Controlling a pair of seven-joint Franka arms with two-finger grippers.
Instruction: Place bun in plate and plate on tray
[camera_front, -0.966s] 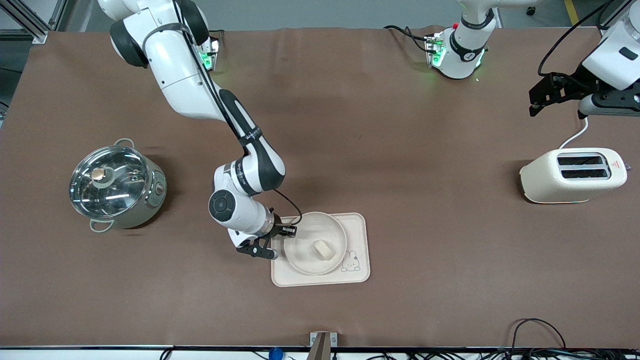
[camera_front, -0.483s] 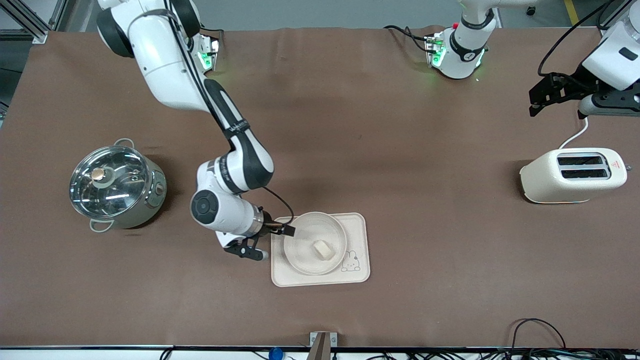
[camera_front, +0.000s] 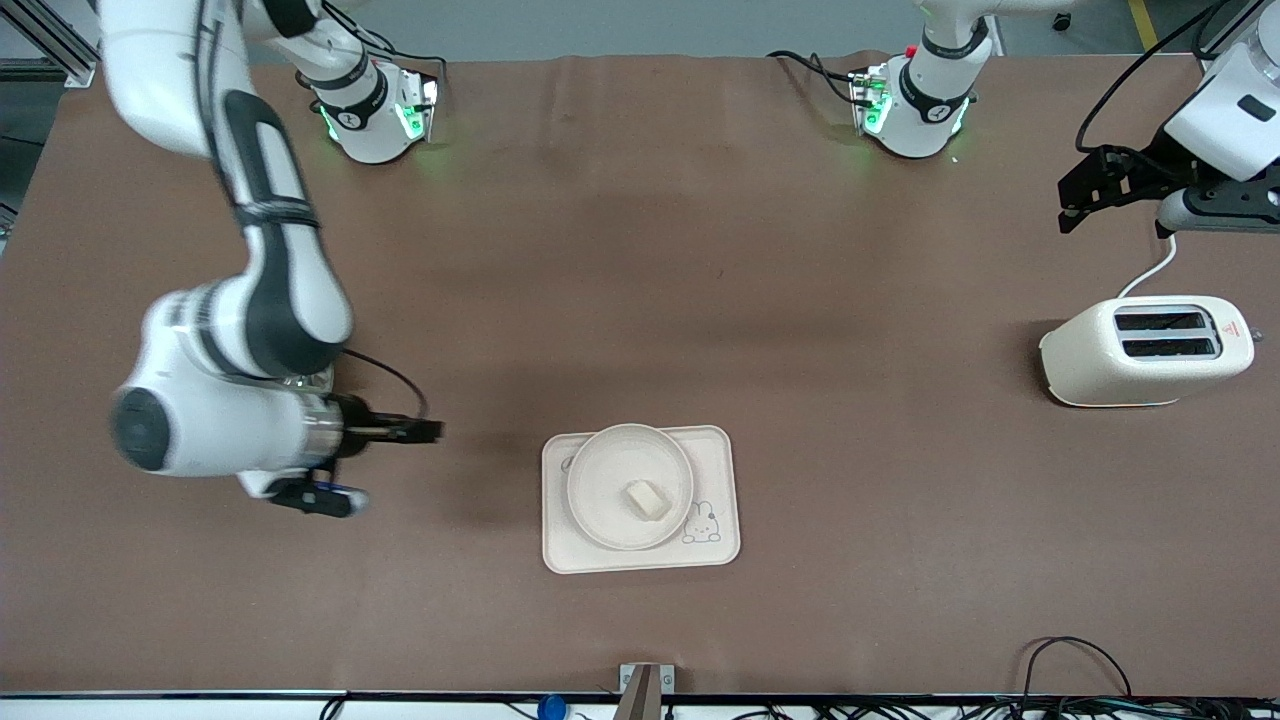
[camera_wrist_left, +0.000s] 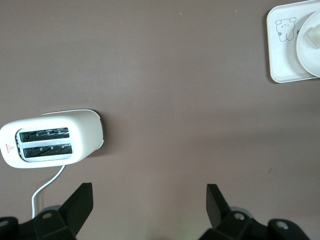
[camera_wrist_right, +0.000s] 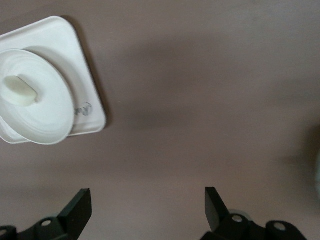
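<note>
Since a second ago your right gripper (camera_front: 375, 462) has pulled away from the plate (camera_front: 630, 487) toward its own end of the table, fingers spread and empty, well apart from the tray (camera_front: 641, 498). The bun (camera_front: 646, 499) lies in the plate and the plate sits on the tray, so both placements look done. You need only park this arm, while your left gripper (camera_front: 1090, 193) waits with fingers apart above the toaster (camera_front: 1146, 350).

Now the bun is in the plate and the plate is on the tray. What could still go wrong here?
1. The plate sits toward one end of the tray, not centred; a knock might slide it off.
2. The open right gripper is well above the table near the pot, which its arm hides; a low swing could hit it.
3. The bun lies loose and might roll.
</note>
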